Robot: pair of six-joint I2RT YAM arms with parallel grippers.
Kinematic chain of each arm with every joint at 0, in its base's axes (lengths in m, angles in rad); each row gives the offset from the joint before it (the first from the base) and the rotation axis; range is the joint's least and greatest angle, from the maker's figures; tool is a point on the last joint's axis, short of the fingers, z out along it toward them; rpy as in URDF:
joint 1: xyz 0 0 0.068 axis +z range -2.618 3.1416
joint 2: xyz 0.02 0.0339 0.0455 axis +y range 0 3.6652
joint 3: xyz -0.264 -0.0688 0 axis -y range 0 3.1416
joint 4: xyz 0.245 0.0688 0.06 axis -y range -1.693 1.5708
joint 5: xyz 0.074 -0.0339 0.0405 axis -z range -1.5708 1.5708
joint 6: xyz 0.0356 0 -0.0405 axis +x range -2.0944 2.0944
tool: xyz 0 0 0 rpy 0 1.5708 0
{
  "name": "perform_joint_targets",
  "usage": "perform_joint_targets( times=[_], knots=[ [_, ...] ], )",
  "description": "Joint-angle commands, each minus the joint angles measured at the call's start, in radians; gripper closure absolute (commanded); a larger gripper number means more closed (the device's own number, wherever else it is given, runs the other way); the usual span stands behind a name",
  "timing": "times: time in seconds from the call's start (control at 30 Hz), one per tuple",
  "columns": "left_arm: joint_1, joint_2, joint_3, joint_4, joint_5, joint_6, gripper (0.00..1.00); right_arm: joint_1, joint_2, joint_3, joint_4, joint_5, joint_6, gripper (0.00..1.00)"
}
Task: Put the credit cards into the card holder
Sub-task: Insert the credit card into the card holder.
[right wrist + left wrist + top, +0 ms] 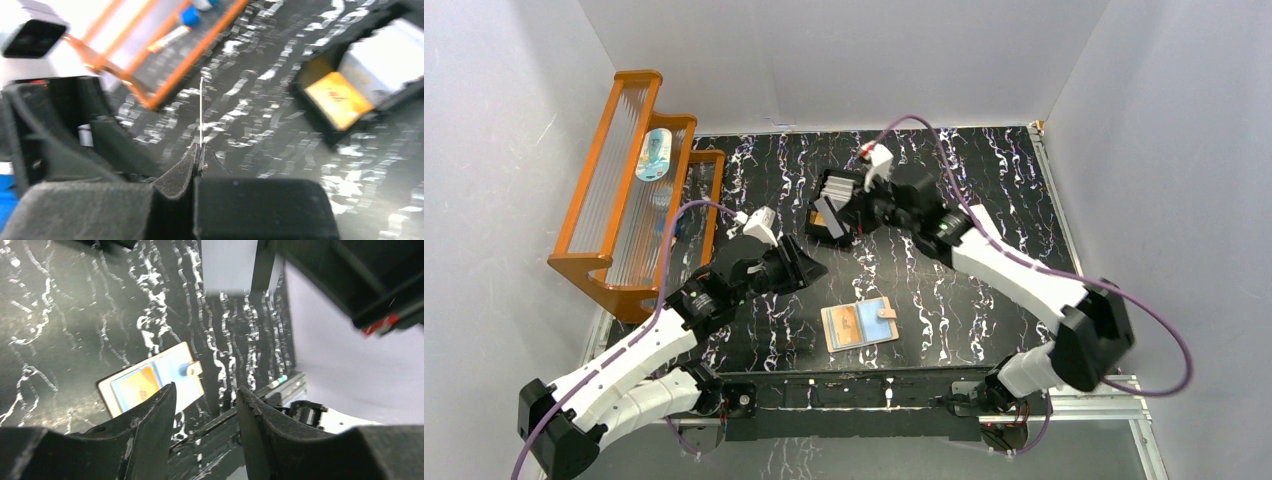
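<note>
Worktop (984, 200): black with white marbling, arm bases at its near edge.
Card holder (859, 324): lies open and flat on the worktop near the front edge, ahead of and below the left hand, snap tab out to one side. An orange card shows in one of its blue sleeves; the other is empty. Nothing touches it.
Left hand (206, 388): released, jaws standing apart with nothing between them. It hangs over the worktop, tilted. In its wrist view the card holder sits just past the left finger (150, 425), partly covered by that fingertip.
Right hand (200, 147): clenched on a single card (201, 110). The card is seen edge-on as a thin pale line standing straight up out of the pinched fingertips, so its face colour cannot be told.
Right hand, position: raised off the worktop, beside the tray and well apart from the card holder.
Tray (320, 122): black, open, divided, to the right of the right hand in the wrist view. An orange card (339, 100) lies in the nearer compartment, a stack of pale cards (385, 52) behind it.
Rack (614, 200): orange, stepped, at the far left beyond the left hand.
Bottle (654, 155): small, lying on the rack.
</note>
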Motion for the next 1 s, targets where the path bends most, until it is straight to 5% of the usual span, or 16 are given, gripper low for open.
perform_joint_targets(
  times=[0.0, 0.27, 0.63, 0.8, 0.97],
  knots=[
    [0.003, -0.085, 0.015, 0.089, 0.045, -0.041, 0.49, -0.001, -0.162, -0.202, 0.318, -0.145, 0.372, 1.0],
    [0.003, -0.161, 0.011, 0.116, 0.028, -0.043, 0.43, -0.001, -0.346, -0.467, 0.654, -0.197, 0.686, 1.0],
    [0.003, -0.122, 0.027, 0.176, 0.094, -0.063, 0.43, -0.001, -0.34, -0.49, 0.714, -0.225, 0.748, 1.0],
    [0.003, -0.115, 0.019, 0.195, 0.112, -0.069, 0.78, 0.0, -0.327, -0.508, 0.642, -0.203, 0.738, 0.97],
    [0.003, -0.096, -0.006, 0.22, 0.129, -0.067, 0.97, -0.001, -0.318, -0.54, 0.635, -0.21, 0.741, 0.93]
  ],
)
